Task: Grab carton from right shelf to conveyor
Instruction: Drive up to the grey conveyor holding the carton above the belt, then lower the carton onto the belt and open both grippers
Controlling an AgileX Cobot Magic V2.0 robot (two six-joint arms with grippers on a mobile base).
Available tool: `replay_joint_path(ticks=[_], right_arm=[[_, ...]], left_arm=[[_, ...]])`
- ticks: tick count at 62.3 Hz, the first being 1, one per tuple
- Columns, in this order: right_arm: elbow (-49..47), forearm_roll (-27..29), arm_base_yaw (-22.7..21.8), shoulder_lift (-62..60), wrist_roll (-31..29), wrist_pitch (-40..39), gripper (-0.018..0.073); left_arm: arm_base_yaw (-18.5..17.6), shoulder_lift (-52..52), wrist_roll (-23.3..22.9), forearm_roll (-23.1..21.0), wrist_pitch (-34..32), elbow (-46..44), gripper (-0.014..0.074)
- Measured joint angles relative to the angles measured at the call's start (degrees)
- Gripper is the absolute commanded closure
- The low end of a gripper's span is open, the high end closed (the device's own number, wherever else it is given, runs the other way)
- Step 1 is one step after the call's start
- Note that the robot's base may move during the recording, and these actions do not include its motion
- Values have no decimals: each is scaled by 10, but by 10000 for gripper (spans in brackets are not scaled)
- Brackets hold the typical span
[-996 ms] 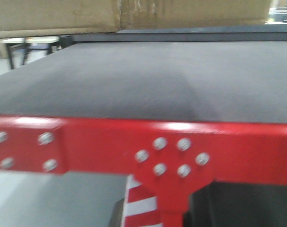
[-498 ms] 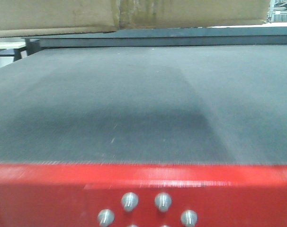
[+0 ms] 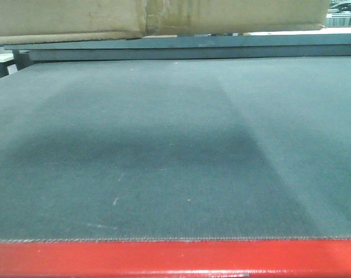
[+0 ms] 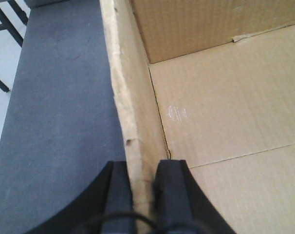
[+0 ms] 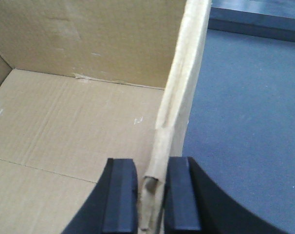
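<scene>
Clamping the carton (image 4: 225, 112) from both sides, each claw pinches one upright side wall. The left gripper (image 4: 142, 176) has its black fingers (image 4: 117, 187) closed on the left wall (image 4: 130, 97), one finger outside and one inside the open box. The right gripper (image 5: 151, 191) grips the right wall (image 5: 186, 73) in the same way, near its frayed top edge. Both wrist views look down into the bare cardboard floor (creased, with a few pale scuffs). The dark grey belt of the conveyor (image 4: 60, 122) runs just beside the walls on the outer side of each claw. In the front view the carton fills the top of the frame (image 3: 77, 17), above the belt (image 3: 164, 174), and a broad shadow (image 3: 135, 142) lies across the weave. The belt's red front edge (image 3: 164, 259) crosses the bottom, and a dark rail (image 3: 193, 46) bounds the far side. Black table legs (image 4: 1, 29) stand beyond the belt at left. Nothing lies on the belt under the carton.
</scene>
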Motion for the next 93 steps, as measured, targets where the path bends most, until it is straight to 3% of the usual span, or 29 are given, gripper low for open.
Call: replay_joint_path(ticks=[93], right_arm=[[0,-5,0,0,1,-5,619]], left_arm=[[0,0,1,20,-68,0,612]])
